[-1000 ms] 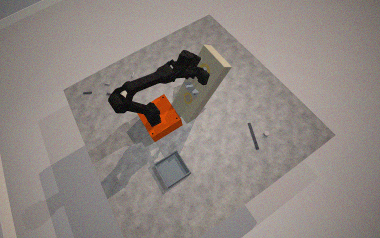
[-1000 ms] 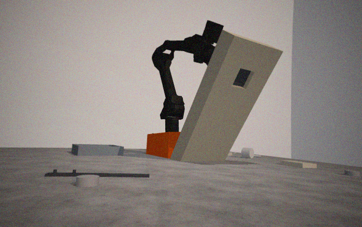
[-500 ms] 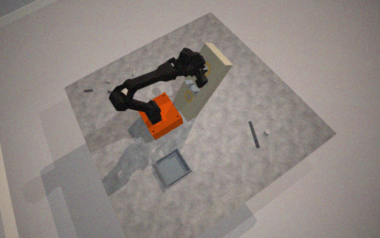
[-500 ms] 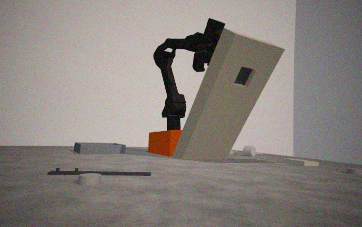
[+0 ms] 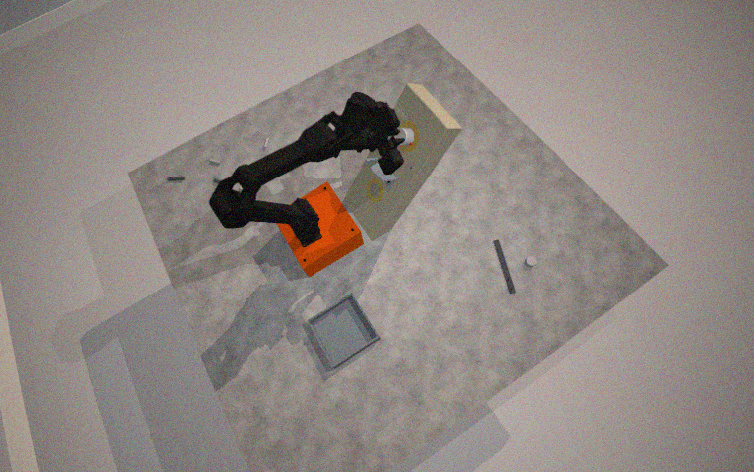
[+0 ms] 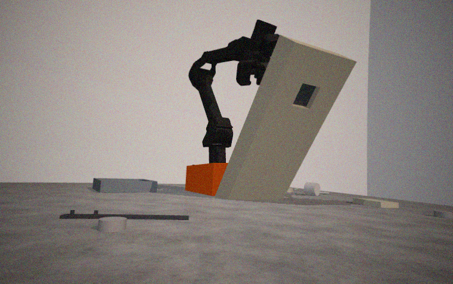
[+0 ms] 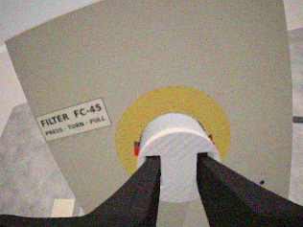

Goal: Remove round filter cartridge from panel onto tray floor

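The white round filter cartridge [image 5: 408,135] [image 7: 177,183] stands partly out of the leaning beige service panel [image 5: 389,208] [image 6: 281,144] [image 7: 192,47], inside a yellow ring [image 7: 126,135]. Red marks show beside its body at the panel face. My gripper [image 7: 177,159] is shut on the cartridge, with its two dark fingertips in the face slots. In the exterior view the panel hides the cartridge and fingertips. The grey square tray [image 5: 340,334] [image 6: 123,185] is on the table, far from the gripper, and nothing shows inside it in the top view.
The orange base block [image 5: 339,244] [image 6: 199,178] stands between panel and tray. A dark bar [image 5: 504,267] [image 6: 157,217] and a small white cylinder [image 5: 530,261] [image 6: 112,224] lie on the table's other side. Several small pieces lie behind the arm. A label [image 7: 74,120] is on the panel.
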Robot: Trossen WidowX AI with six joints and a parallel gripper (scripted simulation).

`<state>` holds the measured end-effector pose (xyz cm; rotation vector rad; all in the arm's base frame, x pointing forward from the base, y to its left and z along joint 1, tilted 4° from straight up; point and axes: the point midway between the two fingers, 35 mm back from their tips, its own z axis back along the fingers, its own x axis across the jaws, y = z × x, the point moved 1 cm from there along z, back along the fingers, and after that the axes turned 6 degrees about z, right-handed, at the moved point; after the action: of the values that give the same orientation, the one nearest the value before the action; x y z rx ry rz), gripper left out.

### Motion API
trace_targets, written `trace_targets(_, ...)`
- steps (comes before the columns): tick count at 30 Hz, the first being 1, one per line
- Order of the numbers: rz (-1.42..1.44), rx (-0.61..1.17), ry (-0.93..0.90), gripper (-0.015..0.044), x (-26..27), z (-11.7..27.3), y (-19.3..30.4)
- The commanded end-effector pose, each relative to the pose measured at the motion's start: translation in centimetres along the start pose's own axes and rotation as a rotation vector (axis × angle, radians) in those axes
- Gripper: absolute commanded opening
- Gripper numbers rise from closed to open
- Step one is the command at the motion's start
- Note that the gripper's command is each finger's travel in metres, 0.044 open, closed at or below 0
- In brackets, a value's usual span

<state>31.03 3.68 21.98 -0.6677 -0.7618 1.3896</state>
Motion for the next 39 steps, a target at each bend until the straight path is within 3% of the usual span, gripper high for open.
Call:
trace_targets(1,0.026,-0.001,-0.007,0.0000,0.1,2.3,0.0)
trace_targets(5,0.043,0.000,-0.006,0.0000,0.0,3.9,0.2)
trace_targets(17,0.043,0.000,-0.006,0.0000,0.0,4.0,0.4)
trace_targets(39,0.044,0.003,-0.006,0.0000,-1.2,3.1,7.7)
